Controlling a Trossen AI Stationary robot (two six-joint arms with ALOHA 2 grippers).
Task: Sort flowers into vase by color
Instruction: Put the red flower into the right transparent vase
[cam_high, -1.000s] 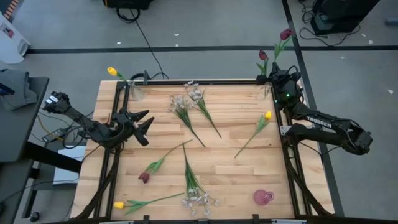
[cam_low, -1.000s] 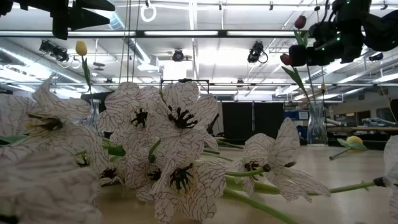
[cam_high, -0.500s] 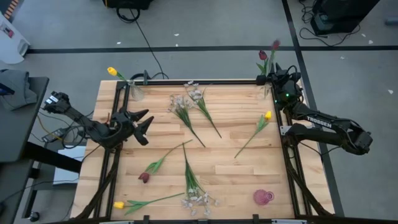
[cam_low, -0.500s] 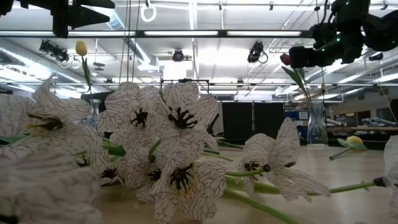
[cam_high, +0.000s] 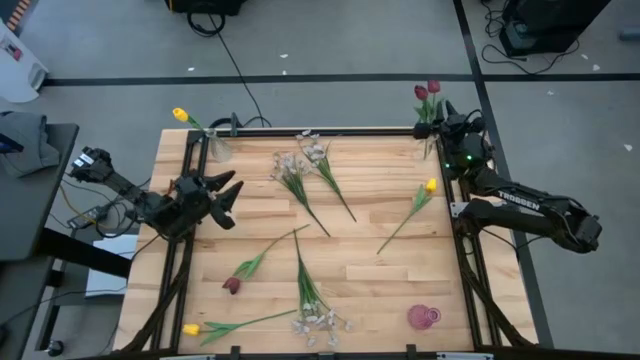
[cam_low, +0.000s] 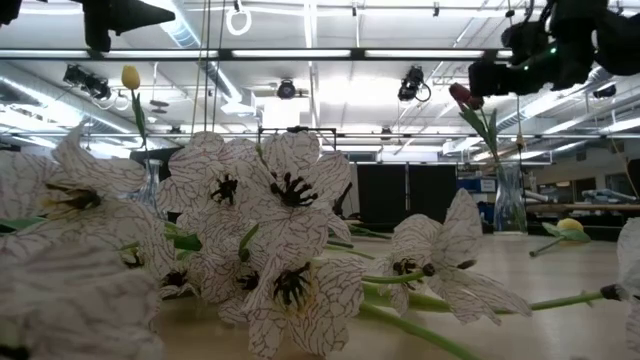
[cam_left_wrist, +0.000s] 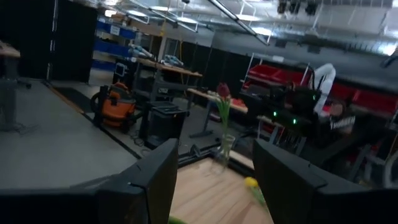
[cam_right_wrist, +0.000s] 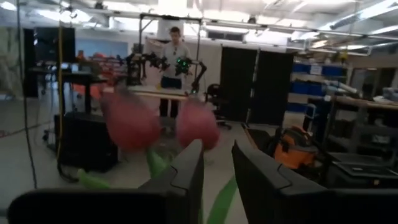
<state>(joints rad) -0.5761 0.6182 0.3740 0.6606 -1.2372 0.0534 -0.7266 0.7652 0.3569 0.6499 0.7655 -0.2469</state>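
Observation:
My right gripper (cam_high: 441, 122) is at the table's far right corner, beside a clear vase (cam_high: 428, 148), and is opening around a dark red tulip (cam_high: 433, 88). A second dark red tulip (cam_high: 421, 92) stands in that vase. Both heads show blurred ahead of the fingers in the right wrist view (cam_right_wrist: 196, 123). My left gripper (cam_high: 225, 192) hangs open over the table's left side and touches nothing. On the boards lie whitish sprays (cam_high: 300, 165) (cam_high: 315, 315), yellow tulips (cam_high: 430, 186) (cam_high: 190, 329) and a dark red tulip (cam_high: 232, 285). My right gripper is releasing the dark red tulip's green stem (cam_right_wrist: 222, 190) between its two fingers, well below the head. The fingers come about level from the table's right side and lie across the stem. The tulip stands nearly upright beside the other one, and its stem runs down into the clear vase (cam_low: 508, 200).
A yellow tulip (cam_high: 180, 115) stands in a clear vase (cam_high: 218, 148) at the far left corner. A pink vase (cam_high: 423, 317) sits near the near right corner. Black frame rails run along the table's left and right edges. In the low view, whitish blossoms (cam_low: 270, 230) fill the foreground.
The dark red tulip between my right fingers has swung from leaning out past the table's far right corner to standing nearly upright over the vase, next to the other red tulip. My right gripper has turned with it, almost in place. My left gripper has shifted a little toward the far edge.

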